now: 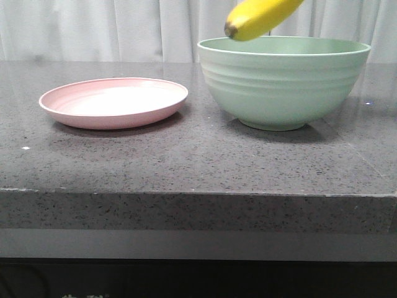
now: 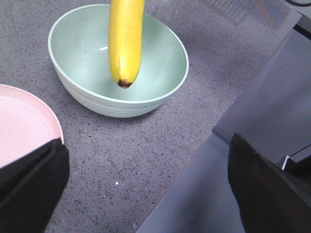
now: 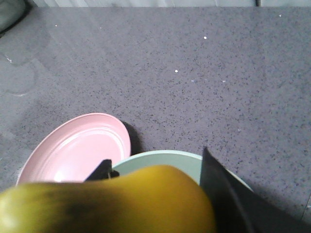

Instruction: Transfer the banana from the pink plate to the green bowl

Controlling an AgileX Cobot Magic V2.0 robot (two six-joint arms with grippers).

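Banana: in the air above the bowl's rim, tilted, dark tip down, gripped by the right gripper, its fingers clamped on the fruit. Bowl: nothing in it, on the grey counter, right of the plate. Plate: bare. Left gripper: spread wide, holding nothing, near the counter edge

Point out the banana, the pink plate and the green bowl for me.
Curved bright yellow banana (image 1: 260,17), front view, on its yellow body near the dark tip.
Shallow round pale pink plate (image 1: 158,107), front view, on its raised rim.
Deep ridged mint-green bowl (image 1: 282,81), front view, on its outer wall.
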